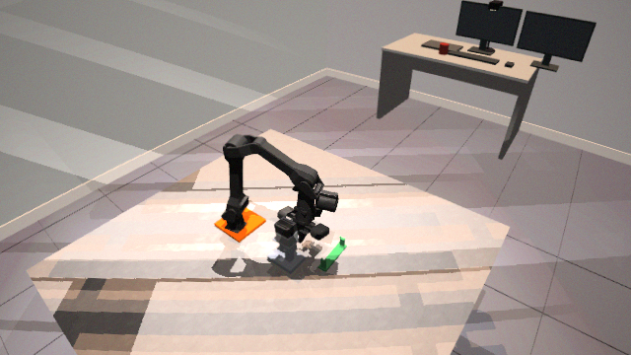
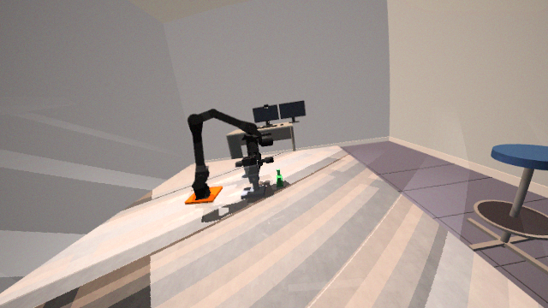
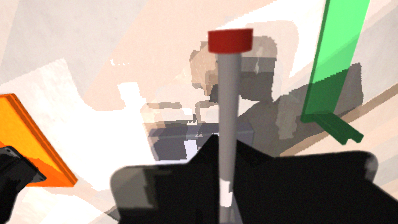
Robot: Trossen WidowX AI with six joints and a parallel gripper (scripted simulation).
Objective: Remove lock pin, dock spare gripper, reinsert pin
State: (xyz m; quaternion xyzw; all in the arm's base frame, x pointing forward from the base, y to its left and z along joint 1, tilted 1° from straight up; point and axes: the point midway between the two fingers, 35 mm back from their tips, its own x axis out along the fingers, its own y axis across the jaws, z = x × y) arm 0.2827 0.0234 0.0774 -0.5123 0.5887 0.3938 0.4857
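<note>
My gripper [image 1: 302,237] [image 3: 219,139] is shut on the lock pin [image 3: 229,95], a grey rod with a red head. In the wrist view the pin stands out past the fingertips, head at the far end. The gripper is low beside the grey mount [image 1: 294,265] [image 2: 249,194] [image 3: 170,146], on its far side in the top view. A dark block [image 1: 285,227], apparently the spare gripper, stands on the mount's post. A green cradle [image 1: 333,255] [image 2: 279,179] [image 3: 336,55] stands near the mount and holds nothing. Whether the pin touches the mount is hidden.
The arm's base stands on an orange plate [image 1: 252,221] [image 2: 215,193] [image 3: 47,155], left of the mount in the top and exterior views. Dark shadows and bright patches cross the table top [image 1: 271,316]. A desk with two monitors and a blue stool [image 2: 520,155] stand away from the table.
</note>
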